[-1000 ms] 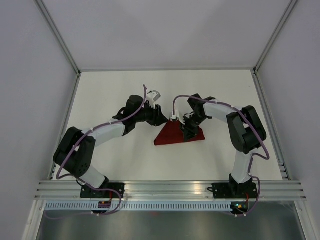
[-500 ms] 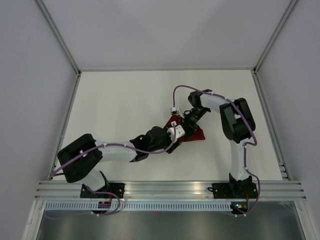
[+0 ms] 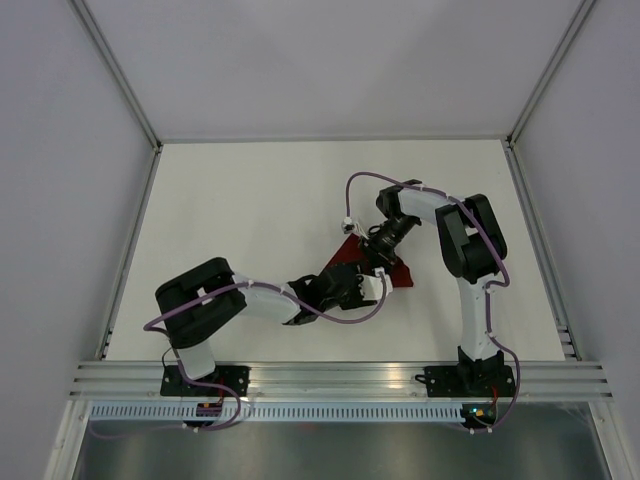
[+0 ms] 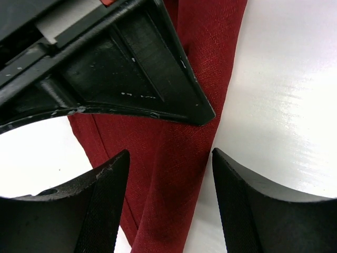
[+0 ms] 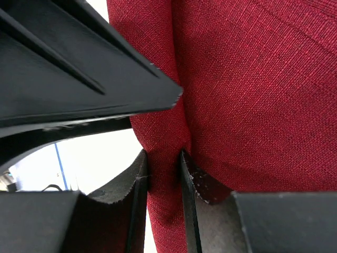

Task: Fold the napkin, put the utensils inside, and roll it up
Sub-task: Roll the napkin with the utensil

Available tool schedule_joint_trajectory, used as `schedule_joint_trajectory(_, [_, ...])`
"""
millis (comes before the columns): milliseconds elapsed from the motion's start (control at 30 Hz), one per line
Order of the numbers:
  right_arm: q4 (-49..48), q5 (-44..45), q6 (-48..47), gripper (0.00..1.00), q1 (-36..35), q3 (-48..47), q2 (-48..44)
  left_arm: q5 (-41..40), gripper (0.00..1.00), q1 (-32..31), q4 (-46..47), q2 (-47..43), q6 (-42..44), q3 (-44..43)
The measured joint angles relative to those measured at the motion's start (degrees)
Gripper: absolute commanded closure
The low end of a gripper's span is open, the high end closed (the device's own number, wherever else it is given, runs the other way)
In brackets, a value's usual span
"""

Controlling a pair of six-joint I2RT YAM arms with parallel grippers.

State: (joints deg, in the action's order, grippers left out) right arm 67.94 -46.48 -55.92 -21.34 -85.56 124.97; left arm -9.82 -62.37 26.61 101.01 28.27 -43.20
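Note:
The napkin is a dark red cloth lying folded on the white table, mostly covered by both grippers. In the right wrist view my right gripper is shut on a thick fold of the napkin, pinched between its fingers. In the left wrist view my left gripper stands open astride the rolled edge of the napkin, with table showing between the cloth and the right finger. From above, the left gripper is at the napkin's near side and the right gripper just beyond it. The utensils are hidden.
The white table is walled on the left, back and right. A metal rail runs along the near edge by the arm bases. The two grippers sit almost touching; the right one's finger fills the top of the left wrist view.
My left arm swung from the napkin's far left corner round to its near side and its jaws widened. My right gripper kept its place and stayed shut on the cloth.

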Motion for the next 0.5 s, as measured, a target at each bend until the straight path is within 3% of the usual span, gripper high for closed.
schedule_joint_trajectory(167, [1.36, -0.39, 0.15, 0.77, 0.26, -0.04, 0.66, 1.44, 0.38, 0.48, -1.2, 1.62, 0.79, -1.38])
schedule_joint_trajectory(400, [1.79, -0.9, 0.2, 0.76, 0.76, -0.02, 0.96, 7.56, 0.81, 1.64, -8.24, 3.02, 0.7, -5.35])
schedule_joint_trajectory(500, [1.9, -0.9, 0.2, 0.7, 1.27, 0.04, 1.03, 9.66, 0.93, 2.01, -11.76, 3.52, 0.74, -7.63])
